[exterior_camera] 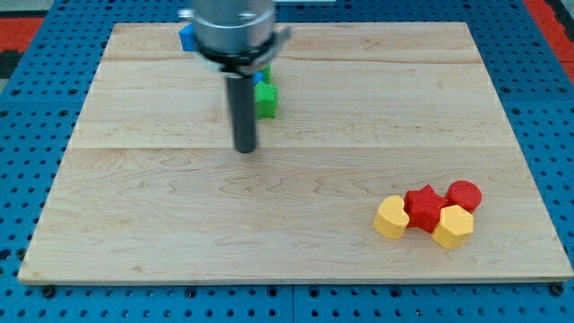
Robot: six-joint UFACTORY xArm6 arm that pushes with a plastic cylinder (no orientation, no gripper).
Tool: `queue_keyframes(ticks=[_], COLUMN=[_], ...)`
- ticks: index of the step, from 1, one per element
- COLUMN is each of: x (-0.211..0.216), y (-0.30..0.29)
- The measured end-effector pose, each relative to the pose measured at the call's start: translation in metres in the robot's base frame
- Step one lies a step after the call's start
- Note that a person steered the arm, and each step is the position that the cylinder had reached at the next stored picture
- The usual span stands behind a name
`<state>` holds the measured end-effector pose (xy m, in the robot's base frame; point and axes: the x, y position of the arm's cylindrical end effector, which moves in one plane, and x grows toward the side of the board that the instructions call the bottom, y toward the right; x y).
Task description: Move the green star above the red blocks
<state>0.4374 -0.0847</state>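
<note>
Camera view, upper left of centre: dark rod, my tip (246,149), planted on the pale wooden board (269,233). No jaws on this rig, nothing grasped. Green star block (267,99) just right of the rod, partly hidden. Blue block (187,36) peeking out top left. Lower right: red star block (424,207), red round block (465,194), two yellow blocks (391,217) (453,226), clustered and touching, well apart from the green star.
</note>
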Motion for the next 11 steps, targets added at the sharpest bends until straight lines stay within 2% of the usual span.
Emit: queue_keyframes(ticks=[1, 2, 3, 4, 5, 6, 7, 8, 9, 10, 11], x=[-0.092, -0.107, -0.096, -0.029, -0.044, -0.037, 0.017, 0.018, 0.004, -0.007, 0.003], y=[-0.043, 0.021, 0.083, 0.088, 0.036, -0.051, 0.008, 0.099, 0.023, 0.047, 0.119])
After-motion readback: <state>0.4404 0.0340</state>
